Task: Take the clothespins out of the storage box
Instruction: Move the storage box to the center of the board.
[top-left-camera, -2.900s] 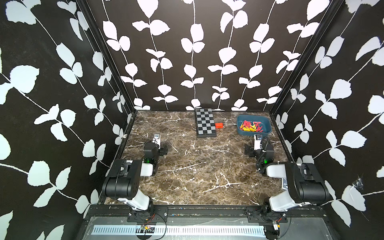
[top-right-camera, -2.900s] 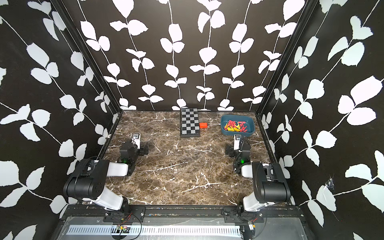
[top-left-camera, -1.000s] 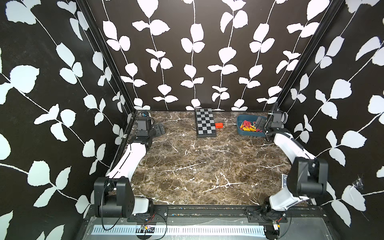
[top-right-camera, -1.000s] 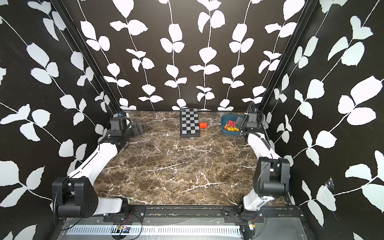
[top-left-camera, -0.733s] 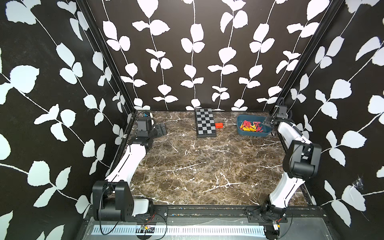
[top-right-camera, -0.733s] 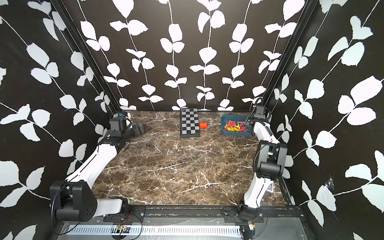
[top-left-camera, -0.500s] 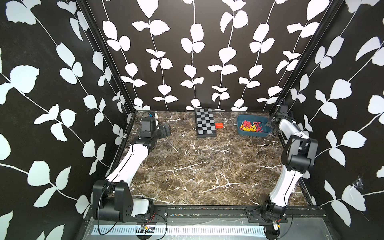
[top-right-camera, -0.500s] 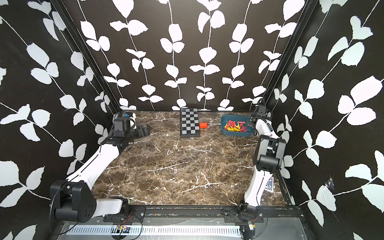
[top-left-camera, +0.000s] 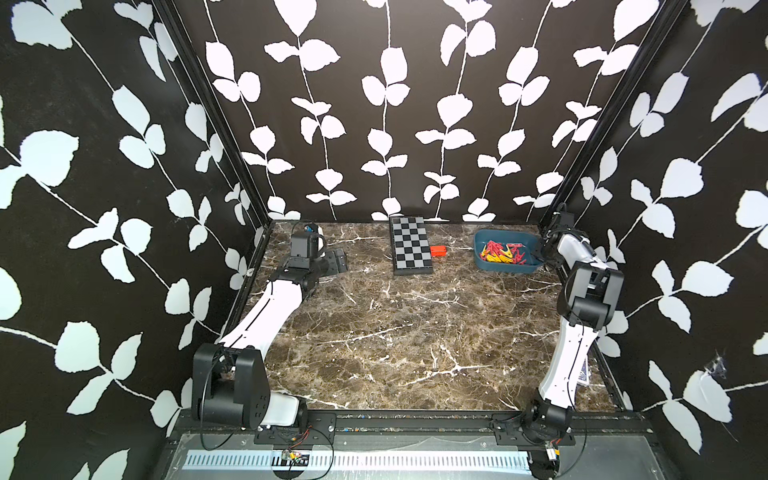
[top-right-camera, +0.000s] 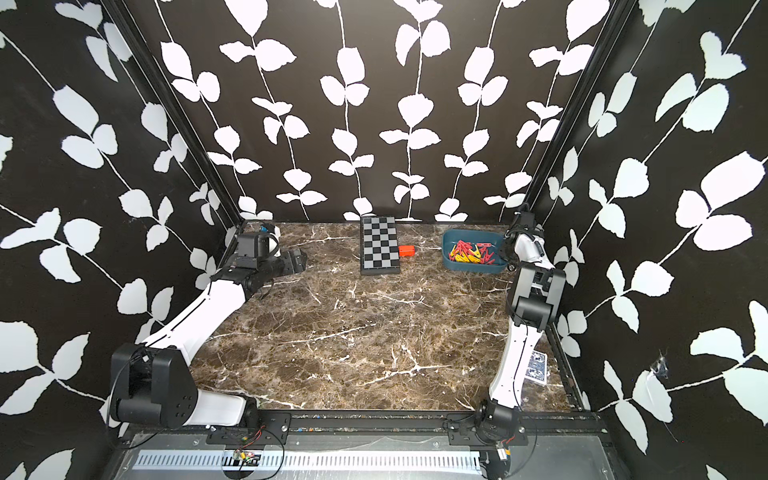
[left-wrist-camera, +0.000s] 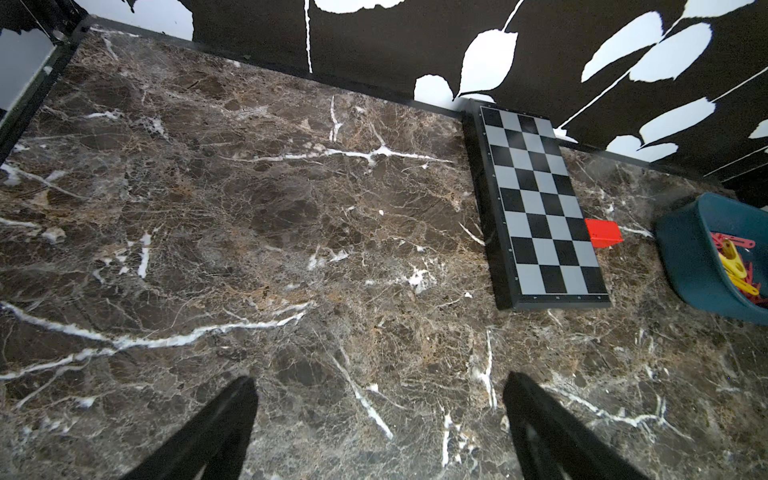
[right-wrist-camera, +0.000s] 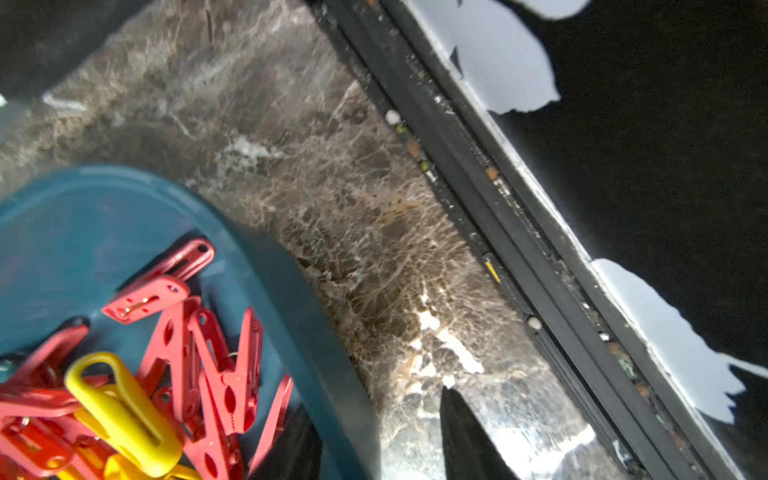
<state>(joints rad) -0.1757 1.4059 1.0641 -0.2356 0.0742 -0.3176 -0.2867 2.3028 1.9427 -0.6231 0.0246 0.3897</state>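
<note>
The brown marble desk (top-left-camera: 415, 332) fills the floor of the leaf-patterned enclosure. The left arm (top-left-camera: 270, 307) stretches along the desk's left side to the far left corner. The right arm (top-left-camera: 569, 353) rises along the right side and bends down at the far right corner. A black-and-grey checkered board (top-left-camera: 410, 245) lies flat at the back centre, one short end by the back wall. The storage box (top-left-camera: 507, 268), teal-blue, sits upright on the desk in the far right corner, near the back wall; both top views show it to the right of the board and well apart from the left arm. The clothespins (top-left-camera: 503, 253), mostly red with a few yellow, lie heaped in a loose pile inside the box. The left fingers (left-wrist-camera: 216, 432) are spread wide over bare desk, pointing toward the board. The right fingers (right-wrist-camera: 461, 436) stand apart astride the box's right end wall. One is inside beside the red pins and the other is outside over the desk, where a strip of marble shows between it and the rim. Whether the inner finger touches the wall I cannot tell. A small orange-red block (top-left-camera: 438, 250) lies between board and box, just beside the board's right edge.
</note>
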